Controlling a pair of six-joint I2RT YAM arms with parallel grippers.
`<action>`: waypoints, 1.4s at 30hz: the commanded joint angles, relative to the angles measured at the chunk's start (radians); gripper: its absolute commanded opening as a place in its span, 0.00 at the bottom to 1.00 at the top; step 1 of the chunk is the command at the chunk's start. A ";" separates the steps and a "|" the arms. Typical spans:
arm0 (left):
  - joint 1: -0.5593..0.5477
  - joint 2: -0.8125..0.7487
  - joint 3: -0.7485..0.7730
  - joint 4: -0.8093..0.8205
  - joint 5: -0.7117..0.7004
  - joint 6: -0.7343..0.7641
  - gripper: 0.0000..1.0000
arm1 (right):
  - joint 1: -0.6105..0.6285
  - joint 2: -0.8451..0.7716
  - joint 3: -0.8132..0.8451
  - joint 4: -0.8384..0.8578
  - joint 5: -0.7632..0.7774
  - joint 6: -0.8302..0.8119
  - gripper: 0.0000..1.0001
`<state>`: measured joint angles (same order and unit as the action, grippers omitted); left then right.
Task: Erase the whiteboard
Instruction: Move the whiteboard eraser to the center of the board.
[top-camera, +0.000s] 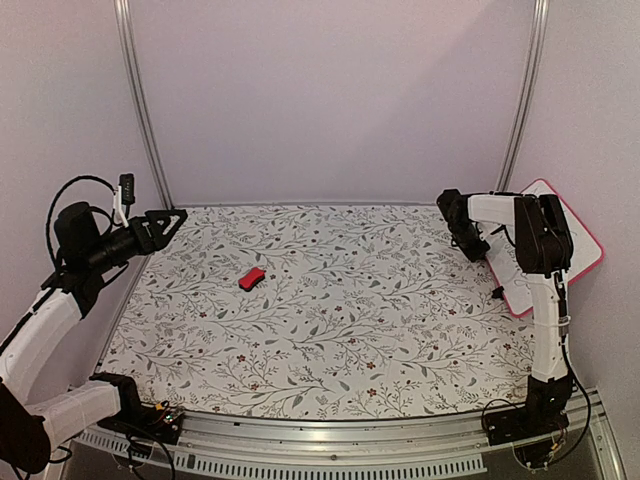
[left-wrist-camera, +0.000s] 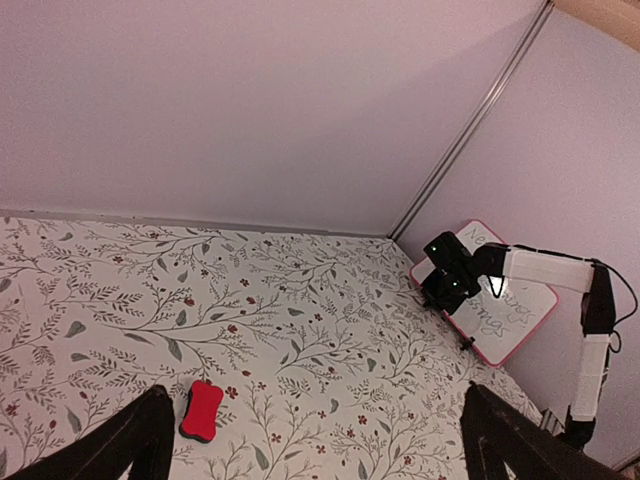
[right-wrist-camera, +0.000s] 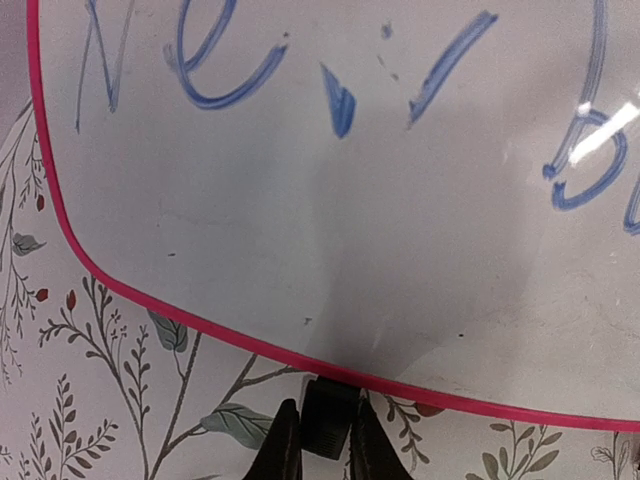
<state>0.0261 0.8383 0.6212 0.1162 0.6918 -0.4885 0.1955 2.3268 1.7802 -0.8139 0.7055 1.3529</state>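
The whiteboard (top-camera: 577, 243), white with a pink rim and blue handwriting, leans tilted against the right wall. It also shows in the left wrist view (left-wrist-camera: 516, 318) and fills the right wrist view (right-wrist-camera: 320, 200). My right gripper (top-camera: 462, 236) (right-wrist-camera: 325, 402) is at the board's lower edge, with its fingers closed on either side of a small black clip foot (right-wrist-camera: 330, 430) under the rim. A red eraser block (top-camera: 252, 278) (left-wrist-camera: 202, 410) lies on the floral table, left of centre. My left gripper (top-camera: 166, 224) (left-wrist-camera: 320, 452) is open and empty, raised above the table's left side, well apart from the eraser.
The floral tablecloth (top-camera: 340, 320) covers the whole table. Pale walls with metal corner posts (top-camera: 140, 110) close in the back and sides. The right arm (top-camera: 545, 300) stands upright in front of the board.
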 joint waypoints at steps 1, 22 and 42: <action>0.000 0.001 -0.015 0.025 0.009 -0.005 1.00 | -0.010 0.036 0.024 -0.037 0.019 -0.007 0.07; 0.006 -0.008 -0.020 0.035 0.014 -0.016 1.00 | 0.099 -0.033 -0.097 0.007 -0.015 -0.005 0.01; 0.008 -0.013 -0.020 0.034 0.009 -0.016 1.00 | 0.294 -0.100 -0.241 0.153 -0.037 -0.113 0.00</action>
<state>0.0284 0.8364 0.6083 0.1307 0.6960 -0.5026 0.4316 2.2314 1.5677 -0.7002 0.7578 1.2861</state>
